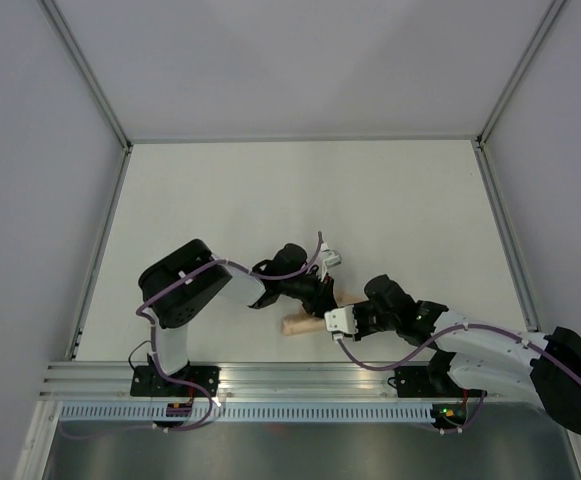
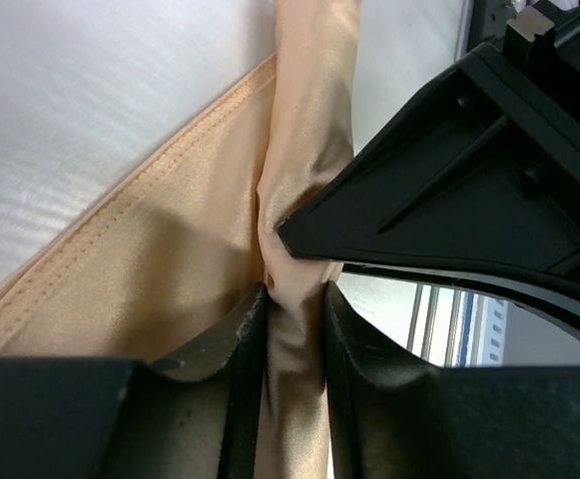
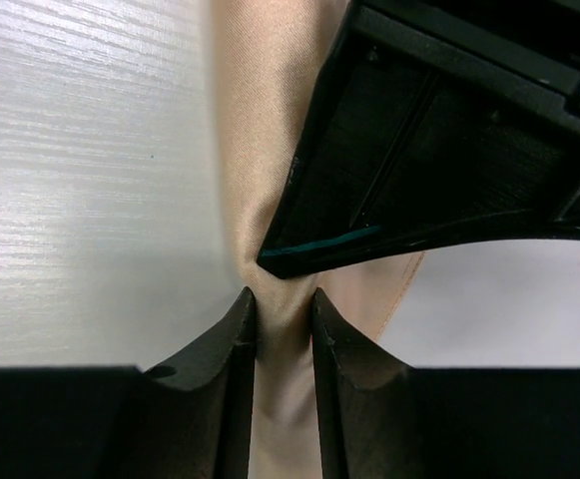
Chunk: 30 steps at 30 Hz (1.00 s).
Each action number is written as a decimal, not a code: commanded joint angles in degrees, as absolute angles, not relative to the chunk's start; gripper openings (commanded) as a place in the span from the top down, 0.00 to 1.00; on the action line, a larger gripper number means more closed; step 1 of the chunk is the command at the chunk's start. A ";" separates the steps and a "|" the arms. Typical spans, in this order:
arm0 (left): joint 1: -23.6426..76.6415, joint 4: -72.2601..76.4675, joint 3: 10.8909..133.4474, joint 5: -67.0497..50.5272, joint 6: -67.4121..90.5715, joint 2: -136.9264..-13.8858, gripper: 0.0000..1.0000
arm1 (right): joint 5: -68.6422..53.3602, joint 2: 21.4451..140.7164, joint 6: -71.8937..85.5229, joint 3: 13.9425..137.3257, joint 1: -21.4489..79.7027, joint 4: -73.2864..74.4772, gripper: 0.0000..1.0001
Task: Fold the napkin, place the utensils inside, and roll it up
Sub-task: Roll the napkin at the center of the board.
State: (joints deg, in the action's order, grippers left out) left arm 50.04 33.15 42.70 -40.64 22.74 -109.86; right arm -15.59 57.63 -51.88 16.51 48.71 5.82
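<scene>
Near the front edge of the white bench [image 1: 270,190] sits the light orange-tan cloth napkin [image 1: 301,323], bunched into a narrow bundle; the left pincer [image 2: 294,296] and right pincer [image 3: 282,297] each pinch it; no utensils show; probably rolling; next, the left must let go and move away while the right keeps hold.

The top view is bright, even and sharp; the arms [image 1: 190,290] throw only soft, short shadows by the near edge of the worktop [image 1: 300,190]. In the wrist views the worktop glares white, the napkin [image 2: 160,259] shines, and the left pincer [image 2: 294,296] and right pincer [image 3: 282,296] look dark, slightly blurred.
</scene>
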 commanded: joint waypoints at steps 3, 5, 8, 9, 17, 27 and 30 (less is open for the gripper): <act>48.17 18.37 39.11 -31.03 20.39 -105.67 0.58 | -15.73 61.08 -53.00 17.93 49.13 13.26 0.95; 47.99 17.50 39.72 -30.59 20.22 -103.11 0.53 | -16.34 61.61 -53.26 18.72 49.13 15.02 0.98; 46.85 14.69 41.39 -28.22 19.60 -99.06 0.50 | -17.05 63.10 -53.53 20.03 49.13 17.57 0.99; 46.15 14.24 41.66 -27.52 19.43 -98.01 0.48 | -17.22 63.63 -53.61 20.39 49.13 18.10 1.00; 41.49 11.87 39.91 -10.78 20.12 -82.99 0.43 | -20.39 69.51 -53.35 25.30 49.13 24.43 1.00; 40.08 14.50 34.89 4.39 13.20 -56.53 0.37 | -24.96 87.70 -54.84 36.46 46.41 31.72 1.00; 40.08 13.01 35.42 5.18 10.38 -53.01 0.36 | -26.36 94.55 -55.55 41.56 42.91 34.71 0.99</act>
